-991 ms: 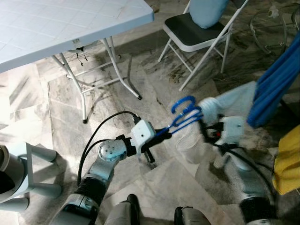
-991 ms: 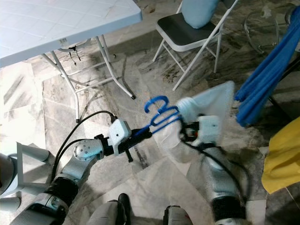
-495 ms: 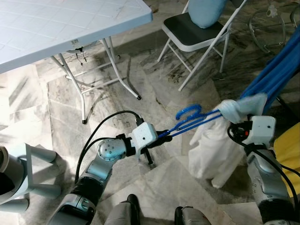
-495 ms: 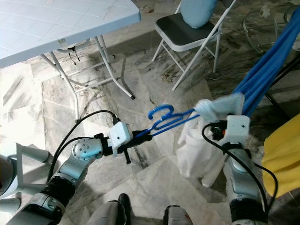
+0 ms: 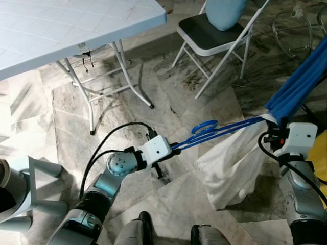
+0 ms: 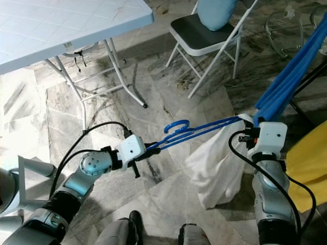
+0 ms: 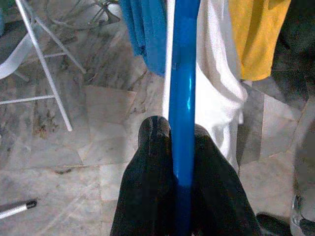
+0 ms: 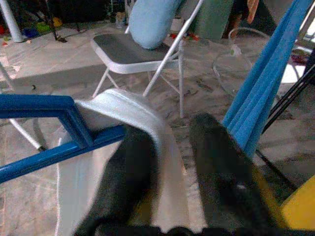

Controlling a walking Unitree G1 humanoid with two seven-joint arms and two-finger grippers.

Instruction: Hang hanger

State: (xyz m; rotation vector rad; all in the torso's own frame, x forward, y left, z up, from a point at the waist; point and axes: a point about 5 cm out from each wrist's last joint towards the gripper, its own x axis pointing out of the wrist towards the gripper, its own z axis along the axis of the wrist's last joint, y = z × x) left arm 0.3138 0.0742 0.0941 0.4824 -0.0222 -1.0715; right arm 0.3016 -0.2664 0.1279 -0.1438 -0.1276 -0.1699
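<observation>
Above the marble floor (image 5: 133,109) on the near side of the folding chair (image 5: 214,35), the left gripper (image 5: 171,148) clamps the blue hanger (image 5: 214,130); the right gripper (image 5: 271,133) is open at its far end by the white garment (image 5: 230,163). Uneven pulling could slide the cloth off.

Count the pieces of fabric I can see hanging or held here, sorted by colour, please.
White cloth on the blue plastic hanger: 1
Blue hanging cloth: 1
Yellow hanging cloth: 1
Total: 3
</observation>
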